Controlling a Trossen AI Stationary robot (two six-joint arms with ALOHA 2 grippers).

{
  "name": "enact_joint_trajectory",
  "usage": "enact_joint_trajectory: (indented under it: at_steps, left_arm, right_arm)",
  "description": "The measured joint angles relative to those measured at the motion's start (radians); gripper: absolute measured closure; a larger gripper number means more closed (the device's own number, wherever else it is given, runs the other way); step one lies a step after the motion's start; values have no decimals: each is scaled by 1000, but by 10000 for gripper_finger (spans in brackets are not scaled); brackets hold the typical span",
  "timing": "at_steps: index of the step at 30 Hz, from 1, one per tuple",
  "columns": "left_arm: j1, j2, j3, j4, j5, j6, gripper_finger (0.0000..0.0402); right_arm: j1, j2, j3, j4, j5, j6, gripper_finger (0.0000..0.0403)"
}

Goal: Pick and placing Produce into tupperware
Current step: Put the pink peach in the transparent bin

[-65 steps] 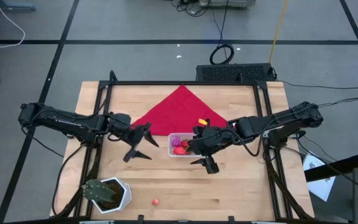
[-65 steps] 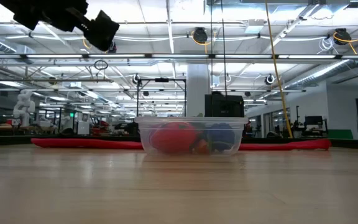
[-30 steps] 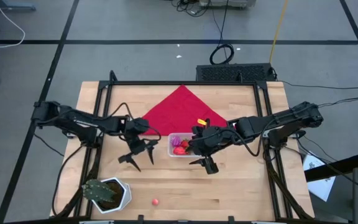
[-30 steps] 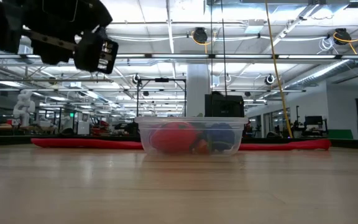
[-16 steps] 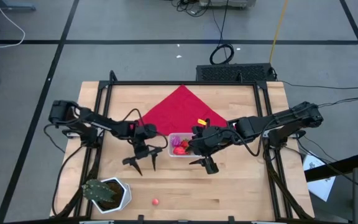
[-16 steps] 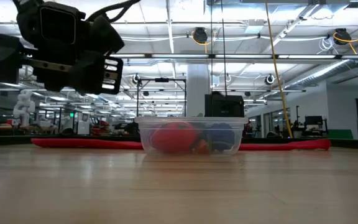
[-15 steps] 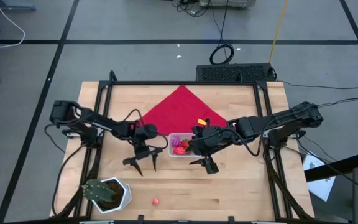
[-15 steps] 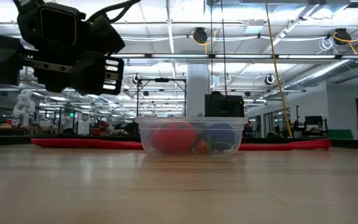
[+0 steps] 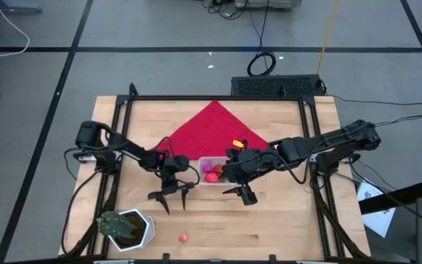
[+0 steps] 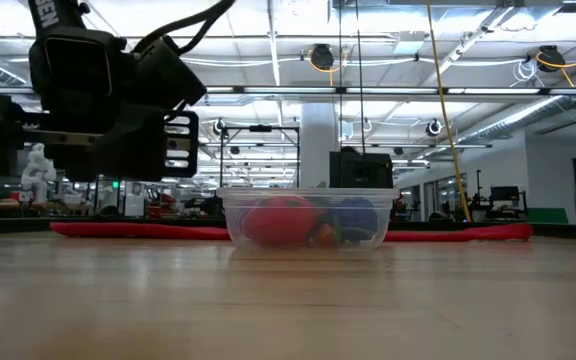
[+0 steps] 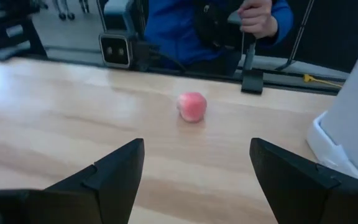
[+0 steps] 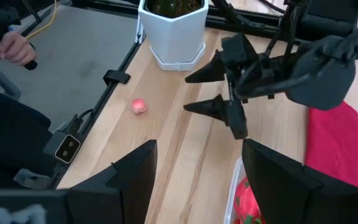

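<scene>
The tupperware [image 9: 209,173] is a small clear tub in the middle of the table, with red and purple produce [image 10: 280,220] inside it. One loose red ball [image 9: 184,238] of the produce lies on the wood near the front edge; the left wrist view shows it ahead of my fingers [image 11: 192,107]. My left gripper [image 9: 169,203] hangs open and empty, low over the table, just left of the tub and short of the ball. My right gripper [image 9: 240,192] is open and empty above the tub's near right side.
A red triangular cloth [image 9: 211,130] lies behind the tub. A white hexagonal plant pot [image 9: 128,228] stands at the near left corner, close to the ball. A person in blue [image 11: 216,25] stands beyond the near edge. Bare wood lies between tub and ball.
My left gripper has sunk toward the table and moved toward the near edge, coming closer to the loose ball, while its wrist rolled. Its fingers have stayed open. The right arm, tub and ball have kept still.
</scene>
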Motion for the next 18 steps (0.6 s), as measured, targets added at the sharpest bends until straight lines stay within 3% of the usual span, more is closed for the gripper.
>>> enact_joint_trajectory:
  at_steps: [8, 18]
  left_arm:
    - [-25, 85, 9, 168, 3, -48, 105]
    - [-93, 151, 73, 176, 9, -89, 105]
  right_arm:
    - [0, 0, 0, -1, 0, 7, 174]
    - [0, 0, 0, -4, 0, 7, 174]
